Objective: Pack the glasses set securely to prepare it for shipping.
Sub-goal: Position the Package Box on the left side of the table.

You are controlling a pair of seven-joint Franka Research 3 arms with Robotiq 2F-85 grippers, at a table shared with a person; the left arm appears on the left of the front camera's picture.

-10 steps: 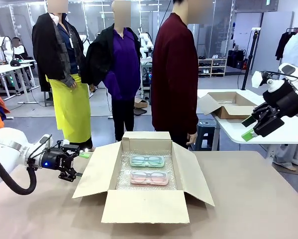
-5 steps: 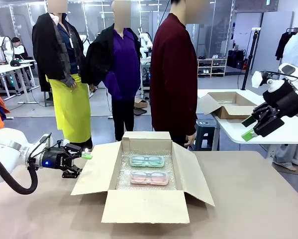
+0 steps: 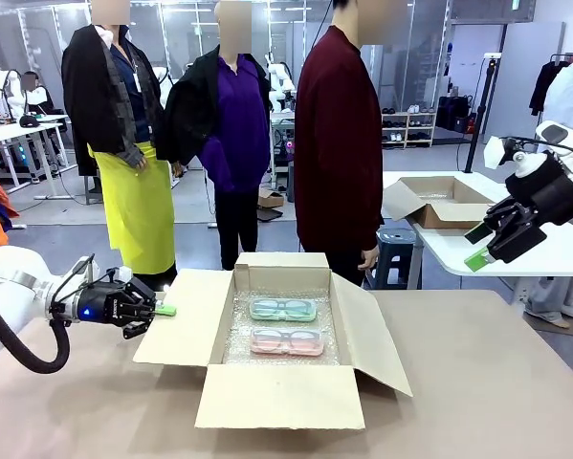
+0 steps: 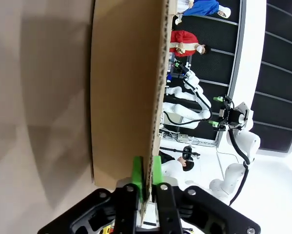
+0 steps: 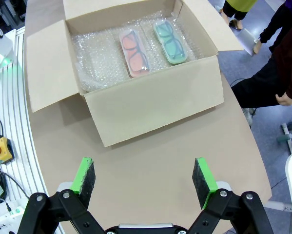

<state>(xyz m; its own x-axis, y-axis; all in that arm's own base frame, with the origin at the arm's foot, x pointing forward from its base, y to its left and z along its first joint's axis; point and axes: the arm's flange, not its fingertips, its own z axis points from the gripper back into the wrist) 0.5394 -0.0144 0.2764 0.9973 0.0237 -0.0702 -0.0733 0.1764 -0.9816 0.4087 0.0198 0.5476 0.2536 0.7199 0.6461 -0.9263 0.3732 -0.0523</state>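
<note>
The mint-green glasses case and the pink case lie side by side on bubble wrap inside the open cardboard box. In the right wrist view the pink case sits left of the mint one. My left gripper is shut on the outer edge of the box's left flap. The left wrist view shows the green pads pinching that flap. My right gripper hangs open, high to the right of the box, with nothing between its fingers.
A person in a dark red top stands at the table's far side behind the box. A second open cardboard box sits on a white table at the right. Bare brown tabletop lies right of the box.
My left gripper has shut on the left flap's edge. The flap has shifted a little. The right arm has not moved.
</note>
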